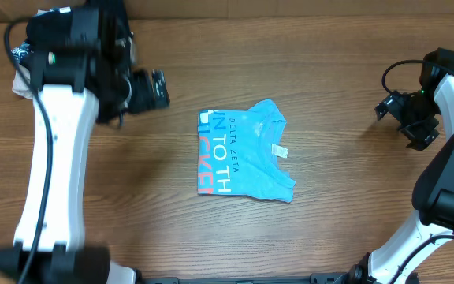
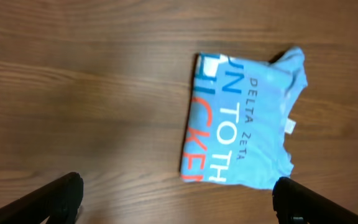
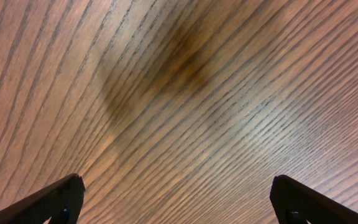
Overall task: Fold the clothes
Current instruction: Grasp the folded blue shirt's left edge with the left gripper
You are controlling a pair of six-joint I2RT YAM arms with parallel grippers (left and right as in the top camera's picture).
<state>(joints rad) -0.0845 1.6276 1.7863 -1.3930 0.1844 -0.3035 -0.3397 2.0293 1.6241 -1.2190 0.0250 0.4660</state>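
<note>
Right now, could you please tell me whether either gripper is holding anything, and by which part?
Nothing is held: the left gripper and right gripper are open, clear of the folded T-shirt.

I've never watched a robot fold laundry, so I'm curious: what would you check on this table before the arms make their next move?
1. Left gripper open and empty: ok.
2. Right gripper open and empty, over bare table: ok.
3. T-shirt lies folded, clear of both grippers: ok.
4. Folded edges square: not ok, the collar side is ragged and uneven.
5. Nothing lying on top of the T-shirt: ok.
6. Hidden layers underneath flat: cannot tell.
</note>
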